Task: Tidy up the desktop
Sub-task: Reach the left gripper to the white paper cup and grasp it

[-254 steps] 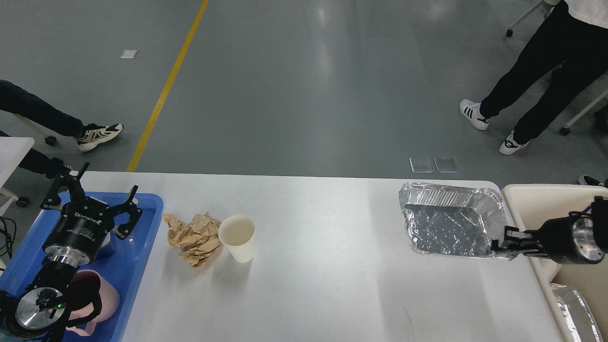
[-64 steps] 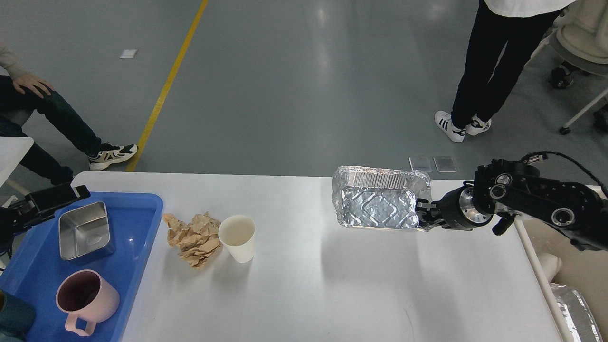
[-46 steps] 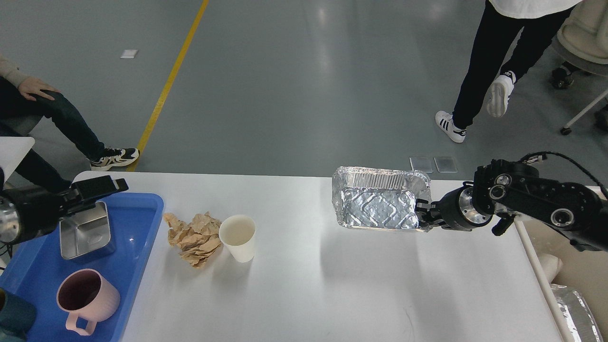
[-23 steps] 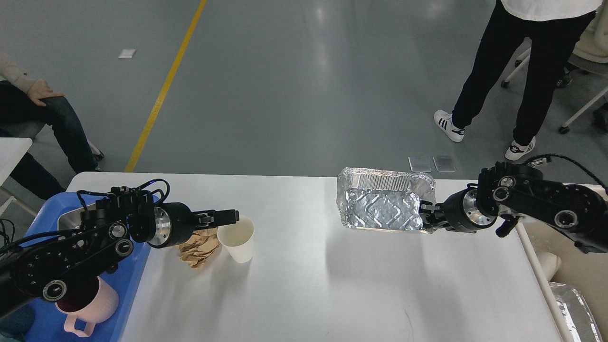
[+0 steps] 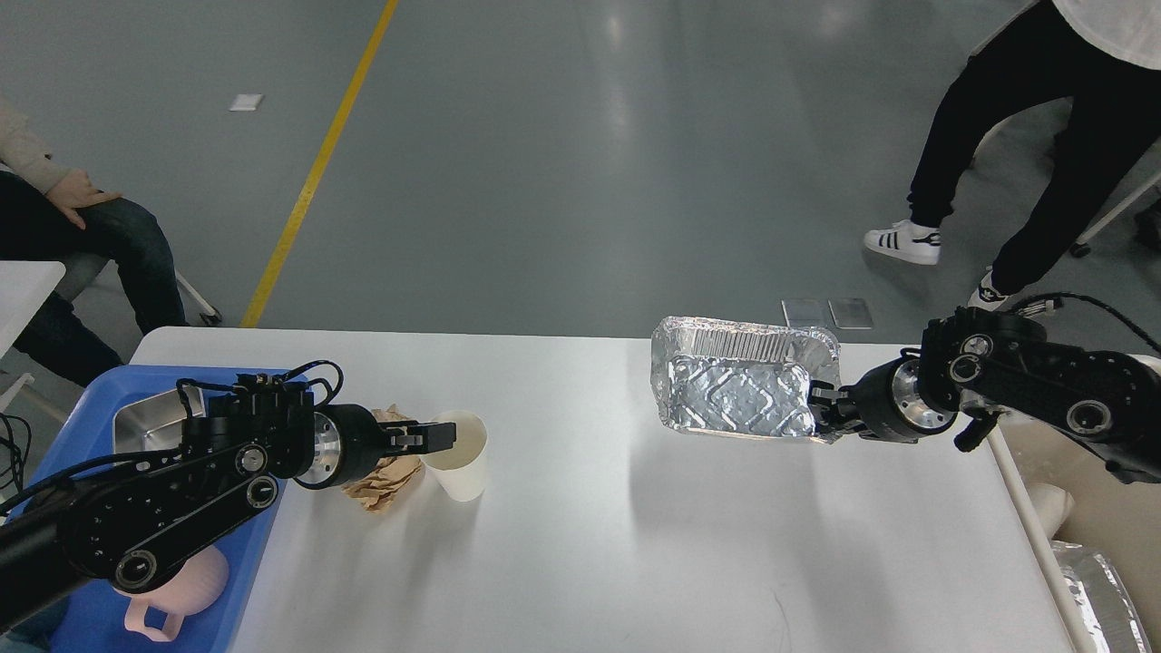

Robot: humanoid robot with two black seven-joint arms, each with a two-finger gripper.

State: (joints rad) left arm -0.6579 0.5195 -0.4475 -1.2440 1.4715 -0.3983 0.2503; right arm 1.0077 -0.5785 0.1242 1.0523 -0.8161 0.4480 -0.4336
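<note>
The white desktop (image 5: pixel 590 544) holds a white paper cup (image 5: pixel 461 462) and crumpled brown paper (image 5: pixel 376 481) left of centre. My left gripper (image 5: pixel 428 437) reaches in from the left, with its fingertips at the cup's left rim. Seen side-on, its fingers cannot be told apart. My right gripper (image 5: pixel 824 414) is shut on the right corner of a silver foil tray (image 5: pixel 739 390). It holds the tray tilted above the desktop, and the tray casts a shadow below.
A blue plastic tray (image 5: pixel 136 381) at the left edge holds a metal box (image 5: pixel 145 419) and a pink mug (image 5: pixel 186 580), partly hidden by my left arm. A beige bin (image 5: pixel 1088 517) with foil (image 5: pixel 1097 589) stands beside the right edge. People stand and sit beyond the table.
My left arm swung from over the blue tray to the paper cup, and its fingertips now sit at the cup's rim. My right gripper moved left with the foil tray.
</note>
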